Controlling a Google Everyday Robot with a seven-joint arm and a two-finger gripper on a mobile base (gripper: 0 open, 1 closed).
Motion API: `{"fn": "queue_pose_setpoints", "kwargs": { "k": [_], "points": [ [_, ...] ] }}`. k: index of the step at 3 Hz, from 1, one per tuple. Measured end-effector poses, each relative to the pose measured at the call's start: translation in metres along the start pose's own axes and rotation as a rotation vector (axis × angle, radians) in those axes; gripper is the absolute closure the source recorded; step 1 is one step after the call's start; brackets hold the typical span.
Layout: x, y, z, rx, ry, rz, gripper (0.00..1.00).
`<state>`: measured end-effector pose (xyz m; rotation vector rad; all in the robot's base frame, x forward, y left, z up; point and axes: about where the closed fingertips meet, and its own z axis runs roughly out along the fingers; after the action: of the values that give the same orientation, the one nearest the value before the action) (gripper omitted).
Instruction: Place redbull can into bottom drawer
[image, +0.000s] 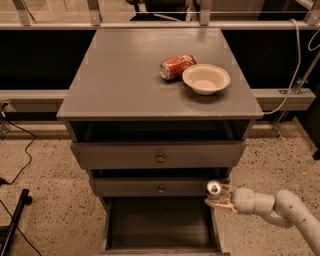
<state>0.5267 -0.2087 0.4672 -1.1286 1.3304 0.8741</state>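
- Clearly the hand (218, 196) has the redbull can (214, 188) clasped between its two fingers, closed on the can's body with the shiny top showing upward
- It hangs at the right front corner of the cabinet, level with the middle drawer (160, 187) and just beside that drawer's right end, with the arm (280, 207) reaching in from the right
- The bottom drawer (160, 227) is pulled out toward the near side, and its dark inside lies open, lower than the can and to its left
- The can looks to be about over the drawer's right wall, not over the floor, so letting go here would likely clip the wall or drop the can onto the ground
- To do this step well, I would carry the can left until it is plainly over the bare floor of the drawer, staying on the near side of the middle drawer's front so it is not knocked
- Next, lower it well inside the walls before opening the fingers, since a slim can may topple or roll
- Up on the counter (125, 70), the red soda can (177, 66) and the bowl (206, 78) are far off and need no attention
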Motion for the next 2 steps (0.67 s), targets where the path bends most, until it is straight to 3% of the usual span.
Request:
{"fn": "queue_pose_setpoints", "kwargs": {
  "k": [1,2],
  "points": [
    [0.045,0.007,0.031,-0.031,-0.113,0.010,1.00],
    [0.091,0.023,0.048,-0.080,-0.108,0.050,1.00]
  ]
}}
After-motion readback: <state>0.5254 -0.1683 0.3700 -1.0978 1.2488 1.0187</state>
